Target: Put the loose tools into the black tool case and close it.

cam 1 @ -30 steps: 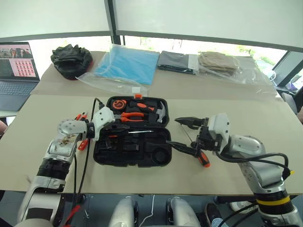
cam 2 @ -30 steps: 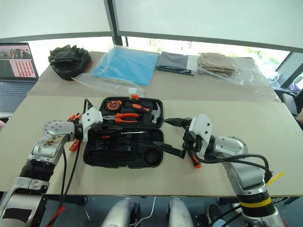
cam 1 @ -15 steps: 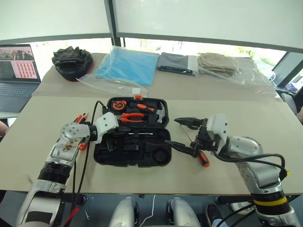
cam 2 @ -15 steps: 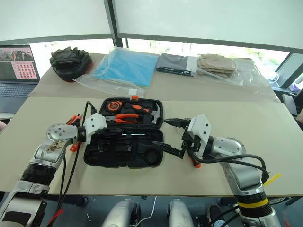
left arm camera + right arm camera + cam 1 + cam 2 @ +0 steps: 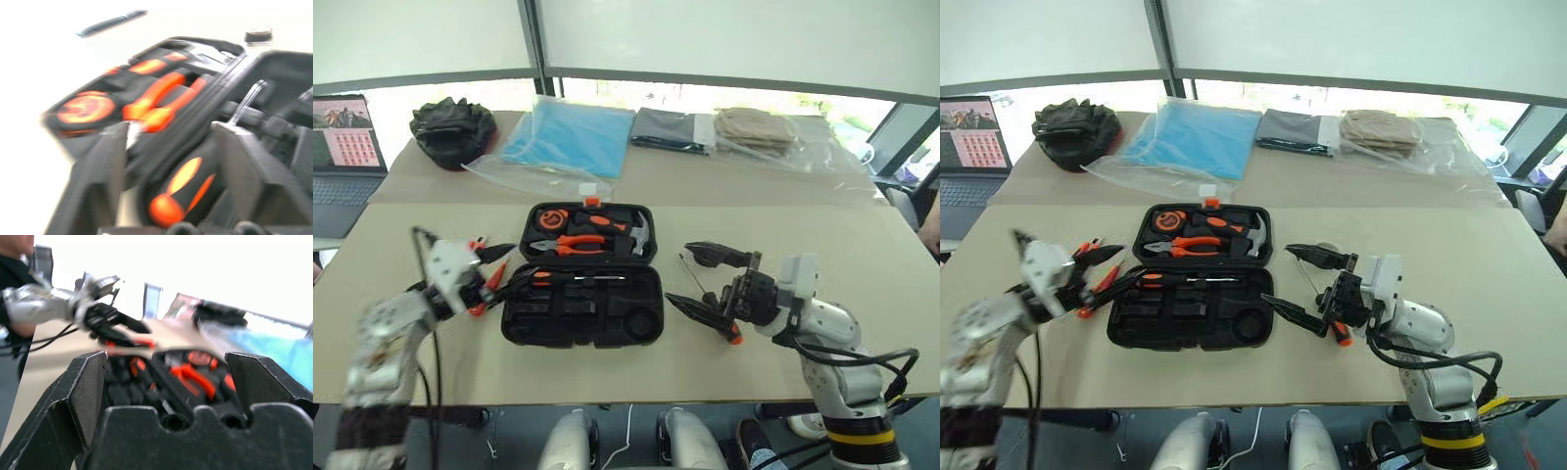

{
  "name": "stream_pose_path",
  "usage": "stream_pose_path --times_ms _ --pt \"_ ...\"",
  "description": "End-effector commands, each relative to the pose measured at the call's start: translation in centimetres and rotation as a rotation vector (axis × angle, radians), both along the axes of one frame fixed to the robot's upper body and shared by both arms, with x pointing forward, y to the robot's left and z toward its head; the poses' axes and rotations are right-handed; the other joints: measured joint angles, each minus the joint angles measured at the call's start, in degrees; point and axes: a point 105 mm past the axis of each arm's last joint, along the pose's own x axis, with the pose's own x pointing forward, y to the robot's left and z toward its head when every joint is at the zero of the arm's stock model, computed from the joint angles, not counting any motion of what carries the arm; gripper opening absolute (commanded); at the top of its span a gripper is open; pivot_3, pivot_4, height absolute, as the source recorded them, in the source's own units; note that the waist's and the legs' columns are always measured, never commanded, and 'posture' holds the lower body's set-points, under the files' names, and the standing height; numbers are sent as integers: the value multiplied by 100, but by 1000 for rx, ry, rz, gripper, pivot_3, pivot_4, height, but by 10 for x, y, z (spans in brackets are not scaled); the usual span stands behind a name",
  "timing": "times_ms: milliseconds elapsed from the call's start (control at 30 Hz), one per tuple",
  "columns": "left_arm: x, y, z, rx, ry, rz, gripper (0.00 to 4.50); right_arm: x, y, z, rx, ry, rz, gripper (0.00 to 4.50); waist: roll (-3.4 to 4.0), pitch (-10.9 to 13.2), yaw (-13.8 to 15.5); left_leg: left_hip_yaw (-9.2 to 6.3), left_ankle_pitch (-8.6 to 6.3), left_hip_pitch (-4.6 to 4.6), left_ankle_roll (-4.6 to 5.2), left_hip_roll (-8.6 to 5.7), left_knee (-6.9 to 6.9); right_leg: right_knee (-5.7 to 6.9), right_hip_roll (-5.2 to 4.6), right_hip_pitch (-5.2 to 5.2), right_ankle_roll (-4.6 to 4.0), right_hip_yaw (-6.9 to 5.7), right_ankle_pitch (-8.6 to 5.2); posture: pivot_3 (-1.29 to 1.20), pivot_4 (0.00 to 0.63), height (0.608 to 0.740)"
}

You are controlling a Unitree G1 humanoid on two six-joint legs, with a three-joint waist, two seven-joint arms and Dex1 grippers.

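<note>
Daylight pours in from the windows [image 5: 705, 98] at the back, so the counter [image 5: 862, 264] is evenly bright with just soft shadows under the black tool case [image 5: 582, 318]. Head views are mostly sharp, but the left end effector [image 5: 494, 269] and its arm are smeared with motion blur. Left wrist view is blurry all over and the background is blown out white. Right wrist view has sharp fingers [image 5: 80, 396], soft everything behind, plus washed-out glare up top.

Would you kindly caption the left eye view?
Open left gripper and right gripper flank the open black moulded tool case.
</note>
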Motion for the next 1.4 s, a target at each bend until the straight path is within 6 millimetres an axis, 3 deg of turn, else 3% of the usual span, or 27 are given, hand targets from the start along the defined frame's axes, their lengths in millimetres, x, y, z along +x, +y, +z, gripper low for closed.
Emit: stream_pose_path --times_ms 33,200,333,567,667,800,933,1133,1233,1400 --pt "-29 43 3 -36 -30 236 4444 -9 10 19 66 -95 69 4500 -2 1 11 -1 1 0 -2 1 0 1 1 -2 -2 -4 -1 0 150 740" --pt "-83 90 -20 -74 38 526 4444 -7 11 10 23 -81 101 4500 -10 -1 90 -1 4 7 -9 6 0 -2 -6 1 -16 -16 -12 0 150 740" --pt "-93 99 -15 -99 38 585 4444 -6 1 4 -13 -69 98 4500 -19 -5 171 -3 -7 7 -28 5 0 -11 -13 -11 -29 -24 -34 0 150 740" --pt "-55 59 8 -172 112 428 4444 -6 0 1 -25 -63 101 4500 -28 -10 180 -3 -22 7 -54 7 0 -7 -13 -2 -29 -30 -35 0 150 740" --pt "-22 24 17 -126 205 320 4444 -6 4 -2 -27 -61 110 4500 -30 -11 175 -1 4 5 -13 6 0 4 -8 3 -25 -26 -22 0 150 740" --pt "-7 6 27 -91 216 261 4444 -4 1 -1 -40 -71 85 4500 -29 -10 121 0 6 5 -15 7 -3 3 -1 0 -19 -22 -2 0 150 740" --pt "-2 -22 49 -66 100 36 4444 -1 -20 1 -76 -55 -5 4500 -29 -10 69 12 1 12 -23 7 -23 1 9 -8 -26 -5 -7 0 150 740" --pt "-10 -56 44 47 99 -397 4444 -23 -67 -16 -208 44 -198 4500 -26 -9 196 9 -4 7 -30 2 -30 -1 8 -8 -33 -19 -21 0 150 740" --pt "-13 -61 40 93 82 -524 4444 -34 -87 -28 -266 98 -302 4500 -25 -9 230 10 -5 5 -30 1 -28 -4 6 -6 -34 -20 -32 0 150 740" --pt "-22 -58 20 160 110 -692 4444 -62 -135 -67 -436 296 -608 4500 -22 -11 222 11 -5 12 -29 7 -27 -6 8 -1 -5 -17 -54 0 150 740"
